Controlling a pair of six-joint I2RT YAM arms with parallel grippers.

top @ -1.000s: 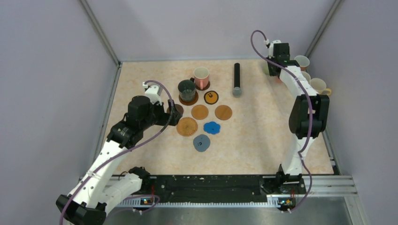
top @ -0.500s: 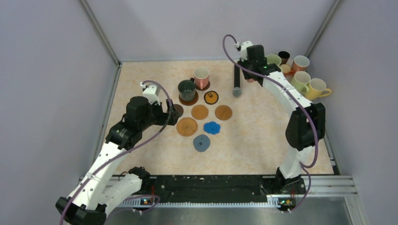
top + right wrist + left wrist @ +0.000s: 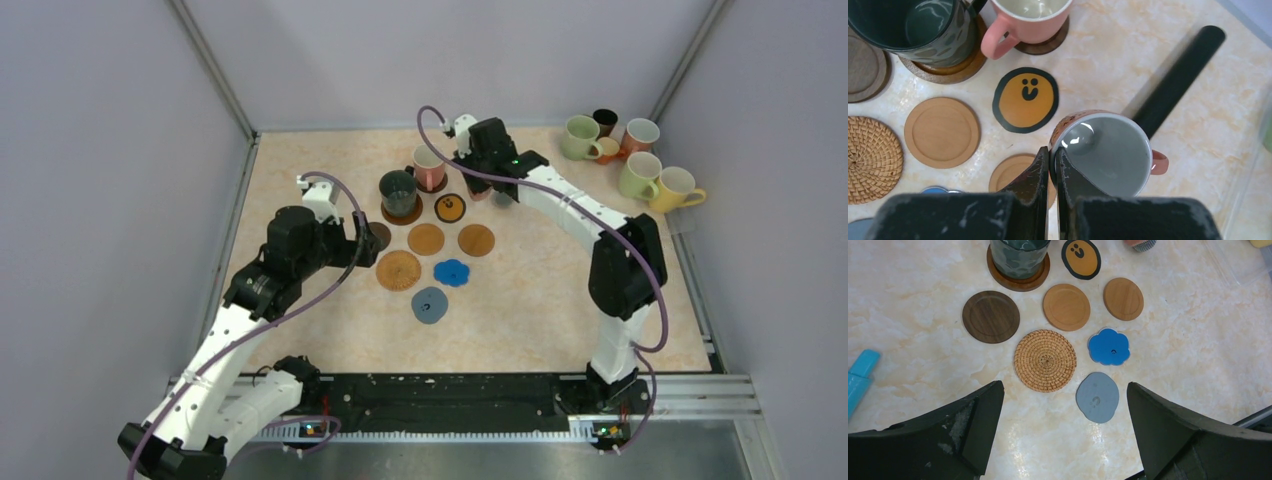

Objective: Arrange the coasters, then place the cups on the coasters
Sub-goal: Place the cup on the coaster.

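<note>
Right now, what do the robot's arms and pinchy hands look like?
The left arm and right arm are white tubes with chunky black joints, each with a looping purple cable. The left gripper and right gripper have thick black fingers, scuffed grey.

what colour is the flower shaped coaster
The flower-shaped coaster is bright blue with a tiny dark mark; clearest in the left wrist view.

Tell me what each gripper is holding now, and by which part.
The right gripper pinches the pinkish mug by its rim, on the side opposite its handle. The left gripper is open and holds nothing.
</note>
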